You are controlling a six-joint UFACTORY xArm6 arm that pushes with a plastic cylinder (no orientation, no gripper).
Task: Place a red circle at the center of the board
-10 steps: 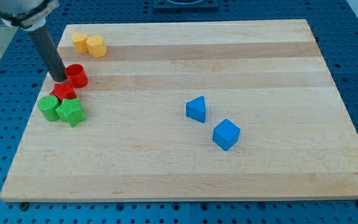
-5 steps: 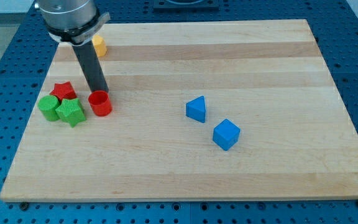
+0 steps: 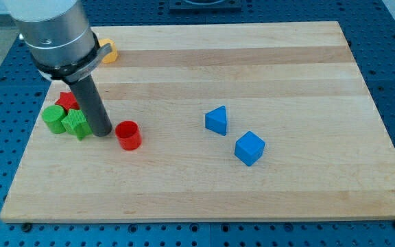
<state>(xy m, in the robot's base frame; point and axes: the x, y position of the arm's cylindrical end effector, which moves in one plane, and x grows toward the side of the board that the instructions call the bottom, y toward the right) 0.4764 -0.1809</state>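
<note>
The red circle point(image 3: 127, 134) is a short red cylinder on the wooden board point(image 3: 204, 171), left of the board's middle. My tip point(image 3: 103, 132) rests on the board just to the view's left of the red circle, close to it or touching it. The rod rises up and to the left to the grey arm body, which hides part of the blocks behind it.
A red star point(image 3: 65, 101) and two green blocks point(image 3: 55, 117) point(image 3: 76, 124) cluster at the left, beside the rod. A yellow block point(image 3: 109, 50) peeks out near the top left. A blue triangle point(image 3: 217, 119) and a blue cube point(image 3: 249, 147) lie right of centre.
The red circle has been pushed down and to the right, away from the red star and green blocks. My tip has followed it, moving from above it to its left side.
</note>
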